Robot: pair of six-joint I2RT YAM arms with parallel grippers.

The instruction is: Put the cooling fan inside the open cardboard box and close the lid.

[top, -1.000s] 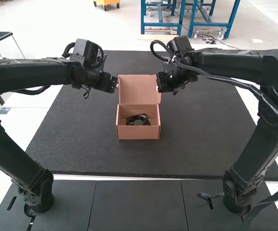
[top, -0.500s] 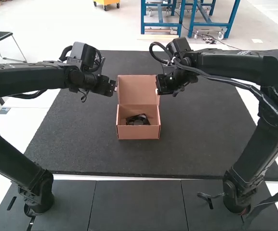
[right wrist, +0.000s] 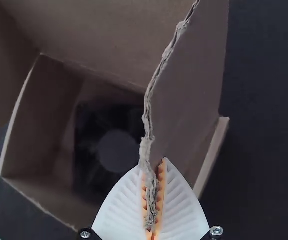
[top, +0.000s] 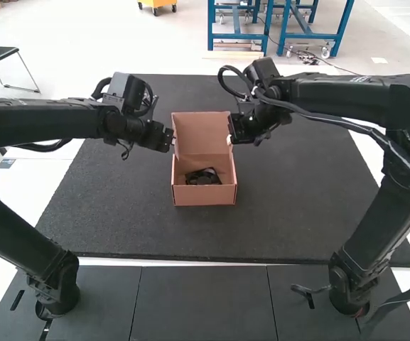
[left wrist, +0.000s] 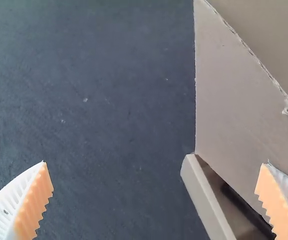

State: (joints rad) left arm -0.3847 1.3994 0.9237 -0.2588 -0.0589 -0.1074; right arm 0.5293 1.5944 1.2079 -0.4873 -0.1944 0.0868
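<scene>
The fan (top: 203, 176) lies flat on the floor of the box (top: 203, 193), which sits mid-mat (top: 119, 199) between the two arms. The lid (top: 201, 135) stands up from the far wall, its hinge running left to right, so closing it means swinging it toward the arms and down over the opening.

The right gripper (top: 234, 133) is clenched on the lid's right side flap, the torn cardboard edge pinched between its orange pads. The left gripper (top: 168, 138) is spread wide at the lid's left edge. The left wrist view shows that flap's edge standing between the fingers, close to one pad and well clear of the other, with nothing gripped. The right arm therefore has the only hold, and the left likely needs to close on its flap before both can fold together.

Against a second ago, both grippers have come slightly nearer the arms' side along the lid's edges. The left has dropped from near the top corner to mid-edge. The fan has not moved.
</scene>
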